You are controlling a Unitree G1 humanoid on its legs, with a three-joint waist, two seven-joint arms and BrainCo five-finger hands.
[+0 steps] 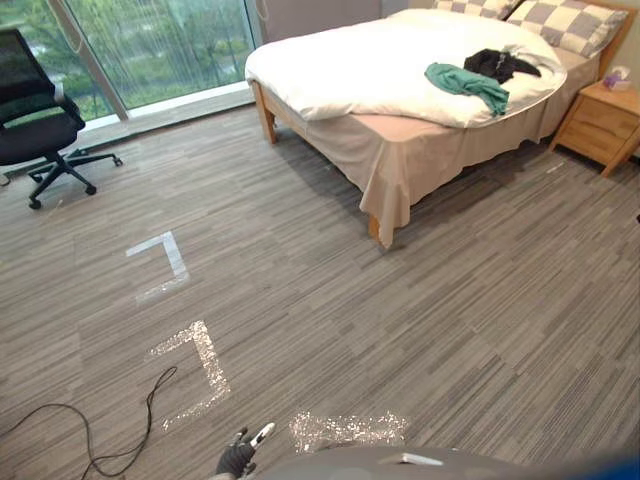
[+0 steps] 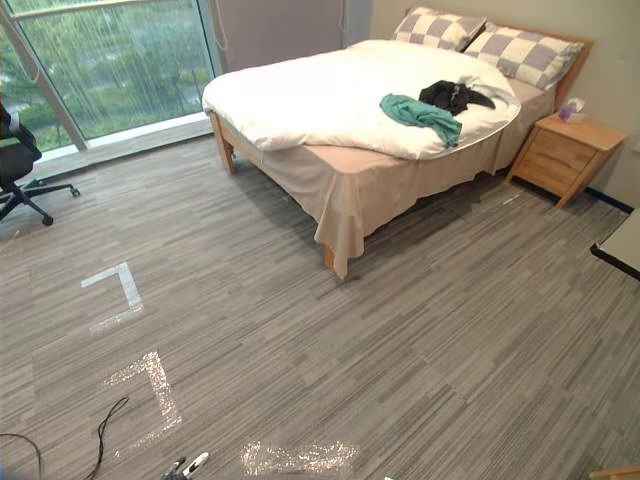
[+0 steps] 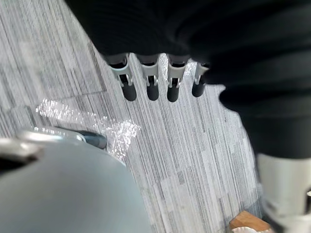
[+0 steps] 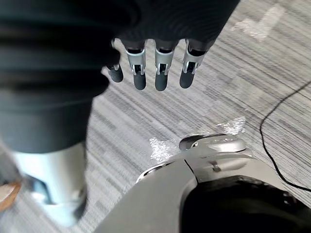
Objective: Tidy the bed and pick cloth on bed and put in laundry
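Bedroom floor; the bed point(image 1: 400, 70) stands well ahead of my left hand point(image 1: 238, 458).
Nothing is done yet: the green cloth point(image 1: 466, 84) and black cloth point(image 1: 497, 64) lie on it, far beyond reach. That hand and my right hand point(image 4: 163, 73) hang with straight fingers, empty.

There was 1 bed point(image 2: 350, 195), with 1 white duvet point(image 2: 320, 95) and 2 checked pillows point(image 2: 438, 27). On it lay 2 garments: 1 green cloth point(image 2: 420, 112) and 1 black cloth point(image 2: 455, 96). There were also 1 wooden nightstand point(image 2: 558, 158), 1 black office chair point(image 1: 35, 110), and 3 tape marks point(image 2: 115, 290) on the floor point(image 2: 450, 330).
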